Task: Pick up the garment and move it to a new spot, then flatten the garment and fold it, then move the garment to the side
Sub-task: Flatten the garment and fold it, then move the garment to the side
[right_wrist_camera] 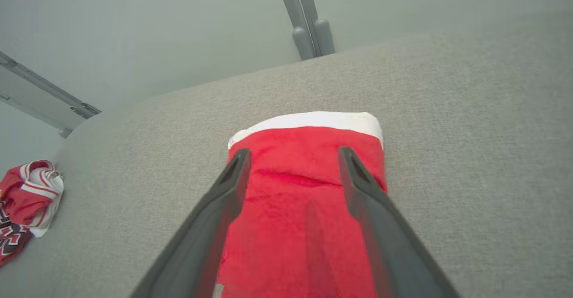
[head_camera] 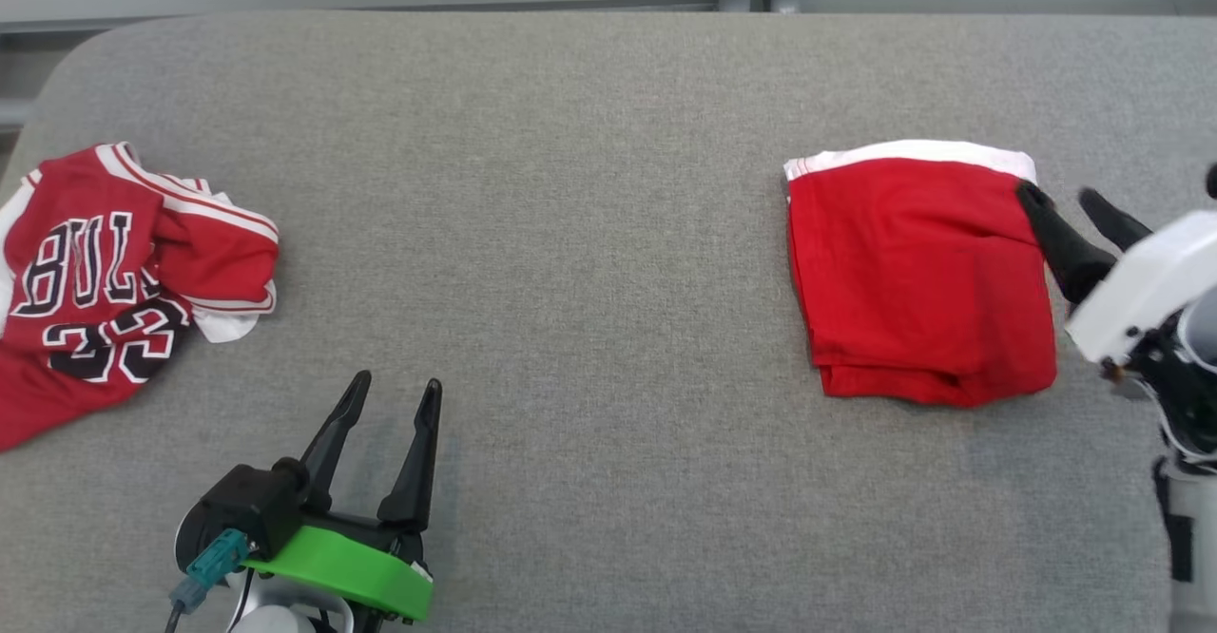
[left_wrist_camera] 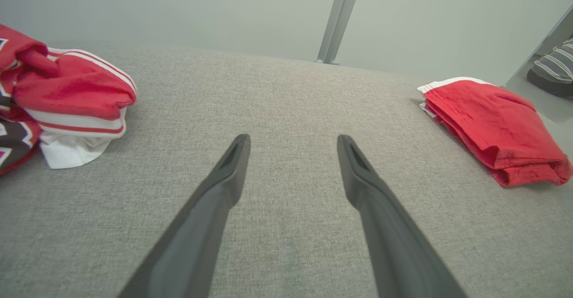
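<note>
The garment (head_camera: 917, 272) lies folded at 3 o'clock, apparently set aside, so the right gripper (head_camera: 1055, 192) spreads wide over its edge while the left gripper (head_camera: 397, 382) idles wide at 7.

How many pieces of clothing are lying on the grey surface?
2. A folded red garment on the right side, and a crumpled red jersey at the left edge.

The folded garment (head_camera: 917, 272) is soft matt red cloth on a table (head_camera: 589, 234) covered in coarse grey woven fabric.
</note>
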Controlling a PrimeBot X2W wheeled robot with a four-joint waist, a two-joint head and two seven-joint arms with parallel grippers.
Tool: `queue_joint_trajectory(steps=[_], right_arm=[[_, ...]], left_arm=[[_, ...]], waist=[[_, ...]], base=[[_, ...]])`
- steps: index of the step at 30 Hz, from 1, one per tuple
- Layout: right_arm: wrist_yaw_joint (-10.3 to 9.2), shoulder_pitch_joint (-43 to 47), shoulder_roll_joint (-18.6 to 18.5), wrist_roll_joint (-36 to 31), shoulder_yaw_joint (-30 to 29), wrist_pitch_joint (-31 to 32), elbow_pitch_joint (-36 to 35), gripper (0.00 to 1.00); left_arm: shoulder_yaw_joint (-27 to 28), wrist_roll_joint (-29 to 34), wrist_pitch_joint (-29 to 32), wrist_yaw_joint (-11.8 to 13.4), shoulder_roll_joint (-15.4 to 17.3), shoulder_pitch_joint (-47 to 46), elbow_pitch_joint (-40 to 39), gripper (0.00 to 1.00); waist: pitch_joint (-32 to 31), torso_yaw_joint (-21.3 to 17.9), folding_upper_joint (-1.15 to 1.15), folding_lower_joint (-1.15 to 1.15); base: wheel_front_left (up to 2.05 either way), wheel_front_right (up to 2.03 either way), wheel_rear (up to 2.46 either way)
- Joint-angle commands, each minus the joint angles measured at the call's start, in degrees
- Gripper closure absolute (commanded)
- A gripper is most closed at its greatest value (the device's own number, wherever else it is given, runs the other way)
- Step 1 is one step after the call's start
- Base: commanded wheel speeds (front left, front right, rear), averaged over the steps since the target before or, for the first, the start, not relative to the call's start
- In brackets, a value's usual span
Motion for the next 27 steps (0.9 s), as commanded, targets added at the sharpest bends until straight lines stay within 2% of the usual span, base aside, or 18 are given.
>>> queue_joint_trajectory(steps=[1, 5, 14, 17, 18, 19, 22, 27], right_arm=[[0.02, 1.5, -1.0, -0.4, -1.1, 1.1, -0.4, 0.0], [0.02, 2.8, -4.1, -1.2, -4.9, 3.1, 1.4, 0.0], [0.02, -4.9, 0.1, -4.2, -7.2, 5.0, 13.9, 0.0], [0.02, -6.9, 1.1, -2.8, -6.8, 5.0, 17.0, 0.0], [0.02, -7.2, 1.5, -1.8, -6.6, 4.7, 17.4, 0.54], [0.02, -7.6, 1.7, -0.8, -6.4, 4.2, 17.7, 1.0], [0.02, -8.3, 1.4, 2.2, -5.1, 3.6, 17.9, 1.0], [0.02, -8.2, 0.9, 4.3, -4.0, 1.9, 18.8, 1.0]], left_arm=[[0.2, 0.5, 0.0, -0.2, -0.2, 0.6, -0.6, 0.0], [-1.8, 0.4, 0.0, -0.2, 1.0, -1.5, -2.1, 0.0], [-3.9, -0.6, 0.0, -0.2, 2.2, -5.6, -2.3, 0.0], [-3.7, -0.4, 0.0, -0.2, 2.3, -6.2, -2.2, 0.0], [-3.8, 0.2, 0.0, -0.2, 2.5, -6.4, -2.2, 0.0], [-3.6, 0.5, 0.0, -0.2, 2.7, -6.4, -2.2, 0.0], [-2.8, 0.9, 0.0, -0.2, 2.8, -5.4, -2.5, 0.0], [-1.9, 2.3, 0.0, -0.2, 3.9, -4.2, -4.5, 0.0]], waist=[[1.8, -0.9, 0.4, 0.0], [5.5, -1.1, 0.4, 0.0], [9.3, 0.0, 0.4, 0.0], [9.2, 0.2, 0.4, 0.0], [9.1, 0.1, 0.4, 0.0], [9.0, -0.1, 0.4, 0.0], [8.8, -1.8, 0.4, 0.0], [8.4, -7.8, 0.4, 0.0]], base=[[0.0, 0.0, 0.0], [0.0, 0.0, 0.0], [0.0, 0.0, 0.0], [0.0, 0.0, 0.0], [0.0, 0.0, 0.0], [0.0, 0.0, 0.0], [0.0, 0.0, 0.0], [0.0, 0.0, 0.0]])
